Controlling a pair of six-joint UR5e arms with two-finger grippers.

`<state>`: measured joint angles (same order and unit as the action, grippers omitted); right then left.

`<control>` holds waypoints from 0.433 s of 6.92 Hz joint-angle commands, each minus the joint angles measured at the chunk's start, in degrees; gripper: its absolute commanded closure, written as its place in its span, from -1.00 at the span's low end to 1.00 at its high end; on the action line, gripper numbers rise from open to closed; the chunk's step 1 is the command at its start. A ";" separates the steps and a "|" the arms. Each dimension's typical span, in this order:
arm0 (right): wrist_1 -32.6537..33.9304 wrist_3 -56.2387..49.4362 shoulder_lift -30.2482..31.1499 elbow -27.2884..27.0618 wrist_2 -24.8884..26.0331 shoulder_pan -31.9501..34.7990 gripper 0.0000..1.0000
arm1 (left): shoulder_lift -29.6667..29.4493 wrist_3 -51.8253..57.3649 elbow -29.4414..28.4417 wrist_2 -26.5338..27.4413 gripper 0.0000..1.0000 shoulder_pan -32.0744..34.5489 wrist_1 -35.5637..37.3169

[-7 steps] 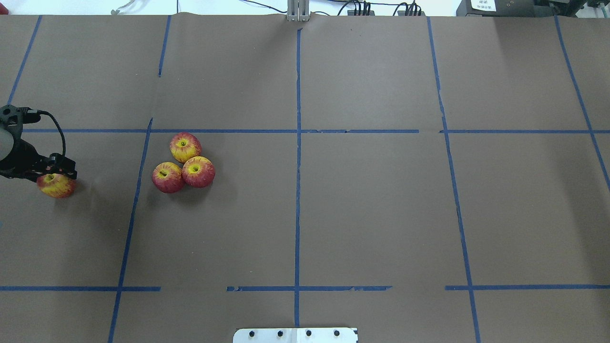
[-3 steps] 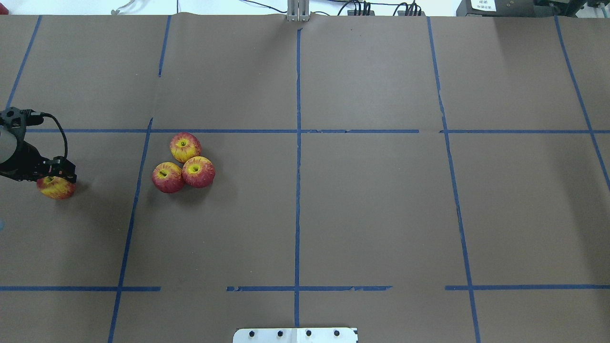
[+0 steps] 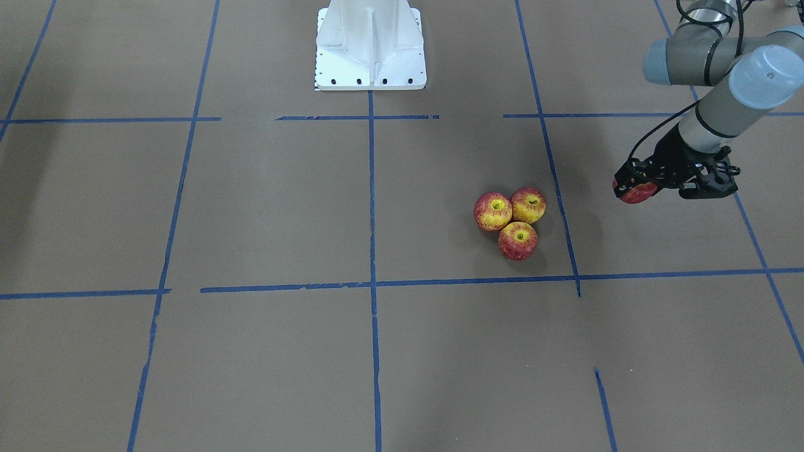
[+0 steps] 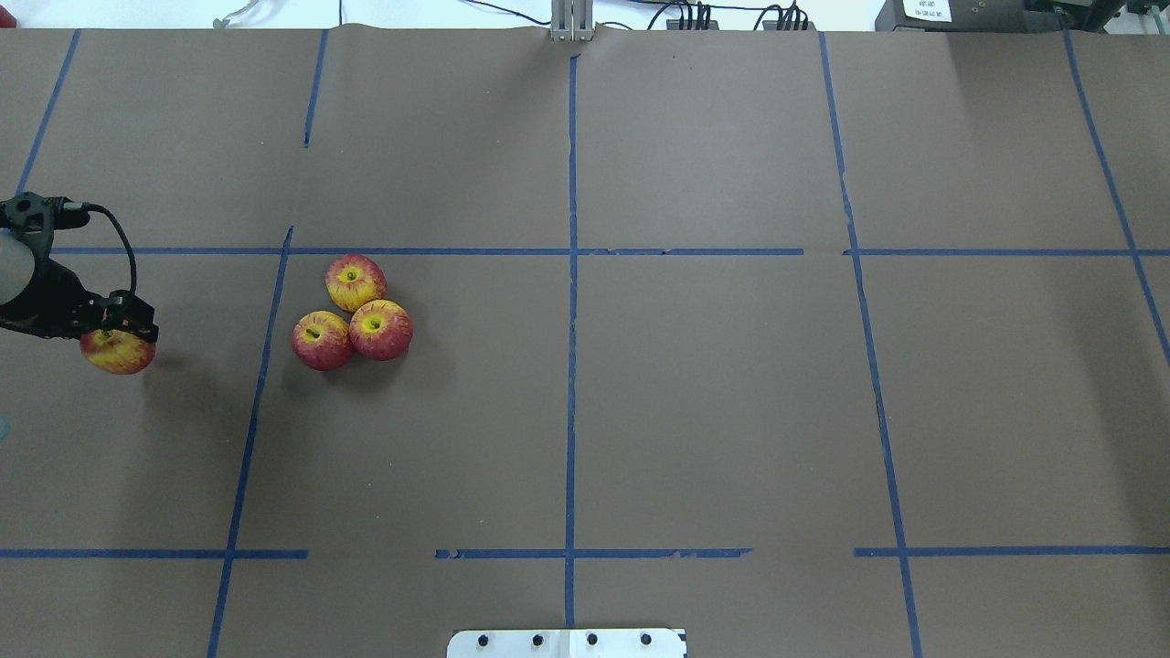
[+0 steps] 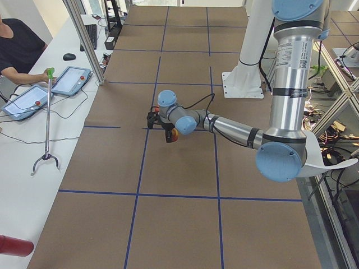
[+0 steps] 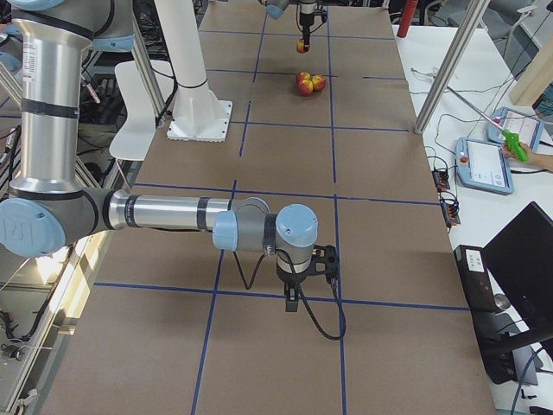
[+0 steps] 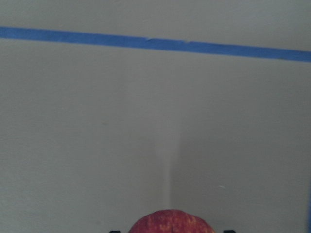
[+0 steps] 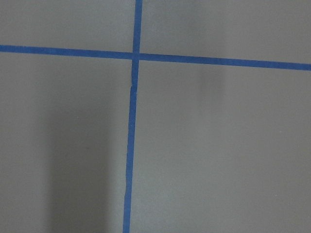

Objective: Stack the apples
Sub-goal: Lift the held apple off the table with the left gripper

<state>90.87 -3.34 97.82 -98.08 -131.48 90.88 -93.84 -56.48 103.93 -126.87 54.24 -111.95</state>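
Note:
Three red-and-yellow apples sit touching in a tight cluster on the brown table, stems up; the cluster also shows in the front view. My left gripper is shut on the fourth apple and holds it above the table, well left of the cluster. In the front view the gripper and the held apple are at the right. The apple's top shows at the bottom edge of the left wrist view. My right gripper shows only in the exterior right view; I cannot tell whether it is open.
Blue tape lines divide the brown table cover. The white robot base stands at the table's robot-side edge. An operator with tablets sits past the far edge. The right wrist view shows only a tape cross.
My left gripper has closed on the fourth apple and lifted it, shifting slightly to the right. The three clustered apples have not moved.

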 commanded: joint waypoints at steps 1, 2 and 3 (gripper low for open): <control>0.01 0.00 0.00 0.00 0.00 0.00 -1.00 | -10.26 -13.42 1.20 0.48 1.00 -1.84 3.57; 0.01 0.00 0.00 0.00 0.00 0.00 -1.00 | -14.22 -14.70 1.10 3.01 1.00 -5.07 7.85; 0.01 0.00 0.00 0.00 0.00 0.00 -1.00 | -18.53 -15.15 -0.81 8.60 1.00 -7.72 10.85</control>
<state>90.88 -3.34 97.82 -98.09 -131.49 90.88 -107.22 -69.97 104.57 -123.22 49.65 -104.82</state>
